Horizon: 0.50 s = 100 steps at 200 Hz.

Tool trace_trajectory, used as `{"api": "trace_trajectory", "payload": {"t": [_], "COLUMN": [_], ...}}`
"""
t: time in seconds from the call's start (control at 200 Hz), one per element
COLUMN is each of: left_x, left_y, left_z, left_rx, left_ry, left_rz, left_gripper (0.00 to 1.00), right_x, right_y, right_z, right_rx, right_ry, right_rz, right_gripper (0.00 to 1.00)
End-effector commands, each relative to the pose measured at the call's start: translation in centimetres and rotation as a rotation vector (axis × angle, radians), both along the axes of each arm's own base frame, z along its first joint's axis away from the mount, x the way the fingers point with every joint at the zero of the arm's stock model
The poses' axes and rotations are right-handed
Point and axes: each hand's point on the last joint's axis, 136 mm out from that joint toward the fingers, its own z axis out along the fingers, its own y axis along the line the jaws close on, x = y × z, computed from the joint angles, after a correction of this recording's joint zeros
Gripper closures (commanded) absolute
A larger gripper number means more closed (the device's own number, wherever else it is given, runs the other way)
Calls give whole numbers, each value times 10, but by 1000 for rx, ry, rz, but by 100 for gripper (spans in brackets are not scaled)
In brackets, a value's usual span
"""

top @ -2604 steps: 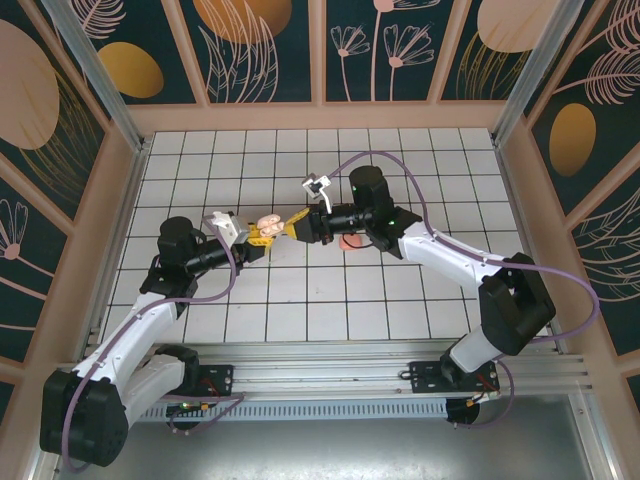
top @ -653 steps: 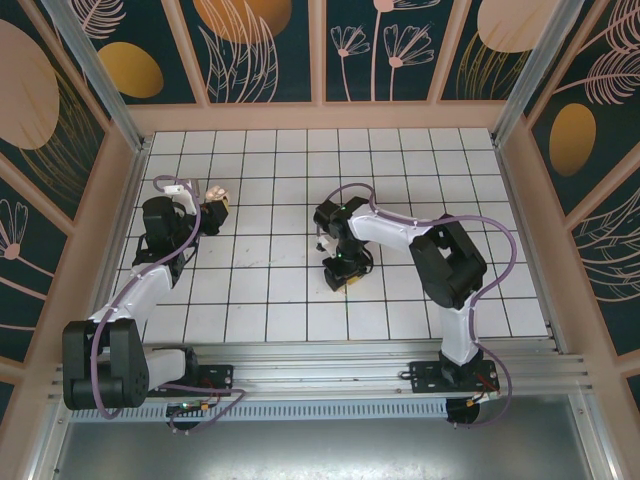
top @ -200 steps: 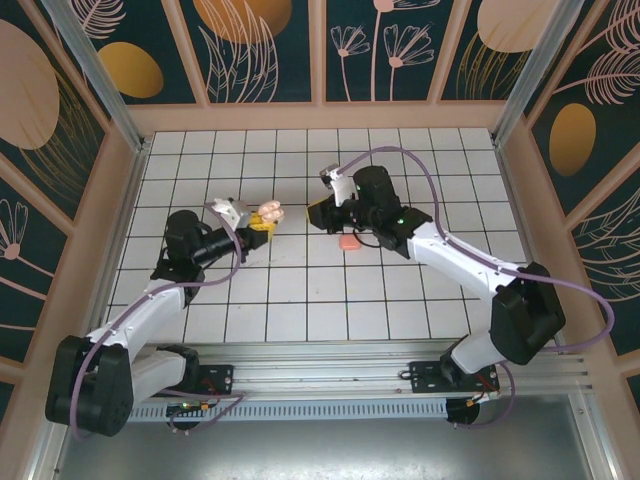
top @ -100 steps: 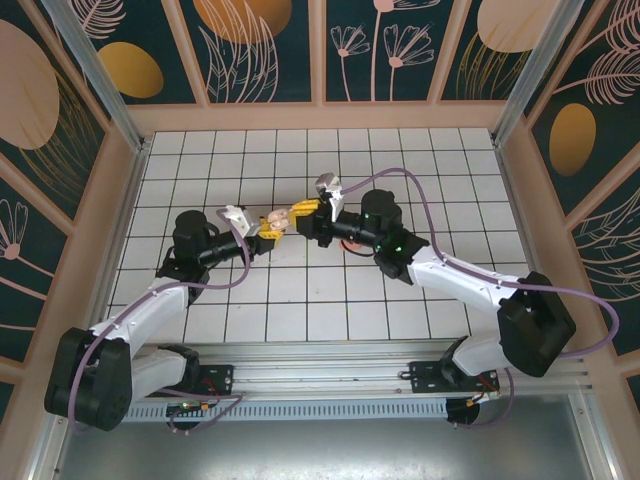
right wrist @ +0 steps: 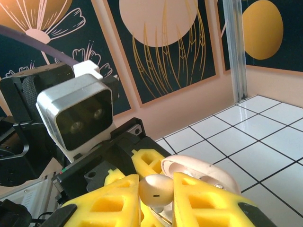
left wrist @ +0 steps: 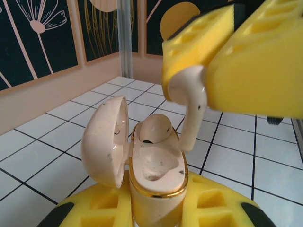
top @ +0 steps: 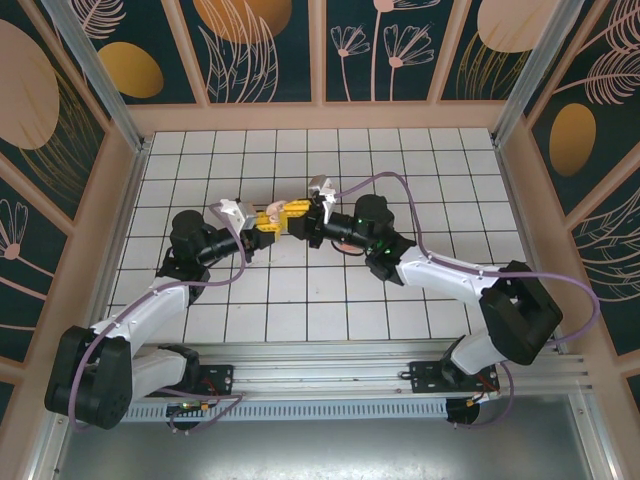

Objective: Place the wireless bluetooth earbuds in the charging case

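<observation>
My left gripper is shut on the pale-pink charging case, held upright above the tiles with its lid swung open to the left. One earbud sits in the far socket; the near socket is bare. My right gripper is shut on a second earbud, gripped by its head. In the left wrist view that earbud hangs stem-down just right of the case's gold rim. From above, the two grippers meet tip to tip.
White tiled floor lies below, ringed by pink-framed dark walls. An aluminium post stands at the back corner. The left arm's wrist camera block sits close behind the case.
Both grippers have closed in on each other above the middle tiles. The right one rose slightly with the earbud, which hangs beside the open case.
</observation>
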Motion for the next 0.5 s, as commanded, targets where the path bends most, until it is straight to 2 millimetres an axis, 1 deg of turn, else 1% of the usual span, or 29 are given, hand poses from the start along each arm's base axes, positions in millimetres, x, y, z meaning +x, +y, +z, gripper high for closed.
{"api": "trace_trajectory", "payload": {"t": [0.0, 0.495], "left_x": [-4, -5], "left_y": [-4, -4], "left_z": [12, 15], "left_rx": [-37, -37], "left_ry": [-24, -32], "left_rz": [-27, -35], "left_gripper": [91, 91], "right_x": [0, 4], "right_y": [4, 14], "right_z": [7, 2], "right_rx": [43, 53], "right_ry": [-22, -6], "right_rz": [0, 25], "right_gripper": [80, 80]}}
